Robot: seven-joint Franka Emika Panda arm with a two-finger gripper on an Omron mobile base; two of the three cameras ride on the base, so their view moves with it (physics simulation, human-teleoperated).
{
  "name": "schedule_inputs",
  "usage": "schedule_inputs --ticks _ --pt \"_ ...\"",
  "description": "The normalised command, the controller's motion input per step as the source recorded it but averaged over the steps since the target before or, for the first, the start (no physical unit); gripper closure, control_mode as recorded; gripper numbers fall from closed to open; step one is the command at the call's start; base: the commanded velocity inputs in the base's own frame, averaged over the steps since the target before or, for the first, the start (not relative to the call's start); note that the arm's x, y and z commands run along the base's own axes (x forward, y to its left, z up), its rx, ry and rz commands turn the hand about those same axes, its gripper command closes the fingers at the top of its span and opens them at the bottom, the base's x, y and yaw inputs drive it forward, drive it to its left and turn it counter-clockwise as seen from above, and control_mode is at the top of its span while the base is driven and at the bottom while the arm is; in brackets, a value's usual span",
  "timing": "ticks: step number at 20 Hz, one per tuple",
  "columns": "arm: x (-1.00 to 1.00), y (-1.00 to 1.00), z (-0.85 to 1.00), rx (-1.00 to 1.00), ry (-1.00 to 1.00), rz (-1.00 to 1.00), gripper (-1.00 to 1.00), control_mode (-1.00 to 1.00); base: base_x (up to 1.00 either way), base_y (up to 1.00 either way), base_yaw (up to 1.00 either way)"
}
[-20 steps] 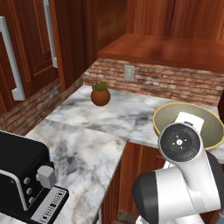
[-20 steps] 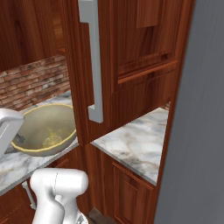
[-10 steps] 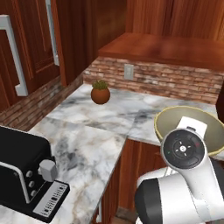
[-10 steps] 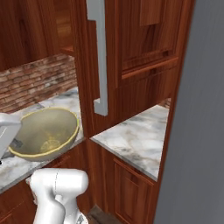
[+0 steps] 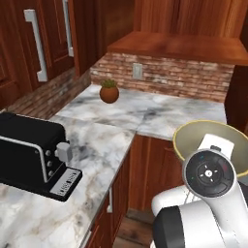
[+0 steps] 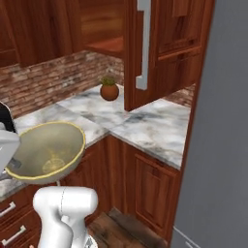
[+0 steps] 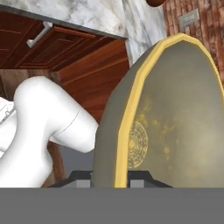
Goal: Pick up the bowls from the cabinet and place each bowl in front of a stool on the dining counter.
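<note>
My pincer (image 7: 110, 177) is clamped narrowly on the rim of one bowl (image 7: 175, 118), its two dark fingertips (image 7: 81, 178) pressing the wall from either side at the bottom of the hand view. It is the deep grey-olive bowl with the pale yellow rim, and I carry it in the air, tilted, in front of the red-brown lower cabinets and just off the edge of the marble tabletop (image 5: 145, 109); from the right base view its open mouth faces up and toward the camera. Inside it I see one faint round pattern on the bottom, with nothing I can read. On the tabletop I count one small terracotta plant pot (image 5: 109, 91) with a green sprig, standing near the brick wall, and one black coffee machine, well apart from the pot; a panel on its front base carries small dark marks, too fine to read. One pale wall socket (image 5: 138, 71) sits in the brick. Two silver handles show on the tall doors at the left.
</note>
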Motion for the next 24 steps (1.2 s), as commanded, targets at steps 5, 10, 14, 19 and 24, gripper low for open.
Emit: schedule_inputs --ticks 5,10,14,19,24 --pt "0.00 0.00 0.00 0.00 0.00 0.00 1.00 1.00 -0.63 -0.33 -0.35" --pt "0.00 0.00 0.00 0.00 0.00 0.00 1.00 1.00 -0.30 -0.70 -0.41" --pt "0.00 0.00 0.00 0.00 0.00 0.00 1.00 1.00 0.00 -0.75 -0.65" --pt "0.00 0.00 0.00 0.00 0.00 0.00 1.00 1.00 -0.13 -0.33 -0.82" --pt "0.00 0.00 0.00 0.00 0.00 0.00 1.00 1.00 0.00 -0.41 -0.89"
